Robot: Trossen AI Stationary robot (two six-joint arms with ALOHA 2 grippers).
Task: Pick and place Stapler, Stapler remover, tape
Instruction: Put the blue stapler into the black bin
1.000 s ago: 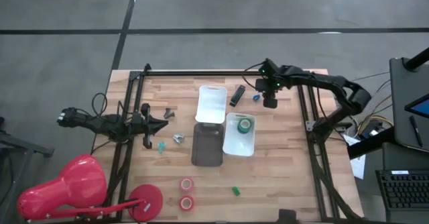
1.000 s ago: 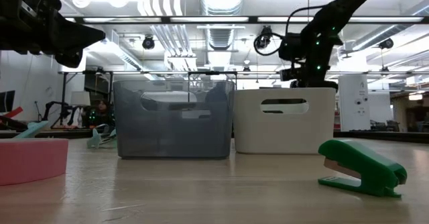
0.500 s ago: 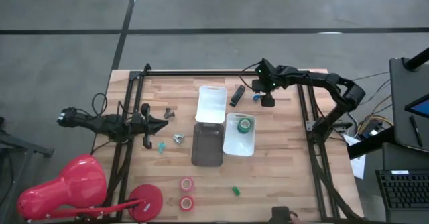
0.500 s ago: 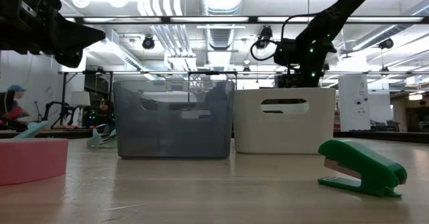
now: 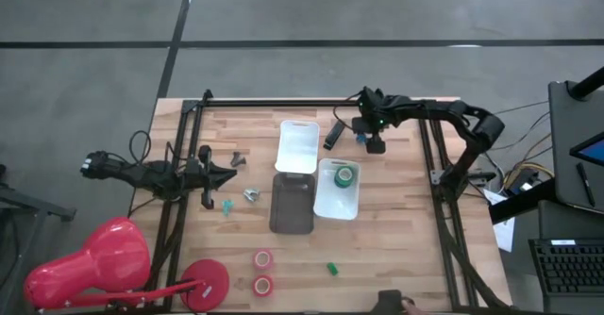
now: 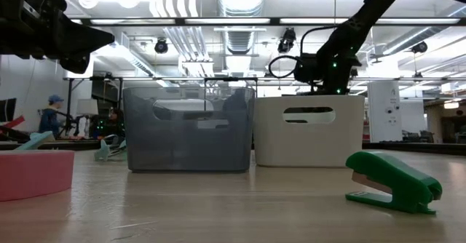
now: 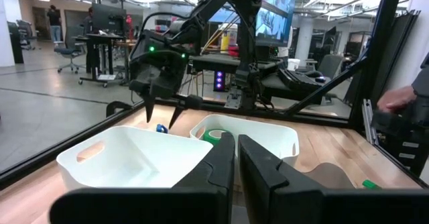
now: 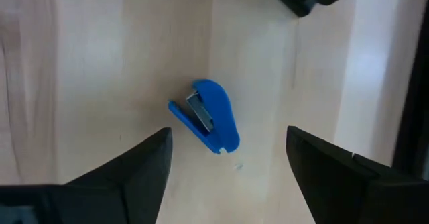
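One green tape roll (image 5: 345,174) binned so far; open right claw (image 8: 228,157) hovers over small blue plastic stapler (image 8: 210,116), left claw (image 7: 236,158) shut, plenty left.

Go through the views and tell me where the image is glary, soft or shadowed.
Low view: ceiling lights blow out at the top, and the near pink roll of tape is blurred. Left wrist view: the left pincer is a soft, dark shape. Right wrist view: the right pincer's fingers are blurred, but the blue stapler between them is crisp, with only a faint shadow. High view: even light.
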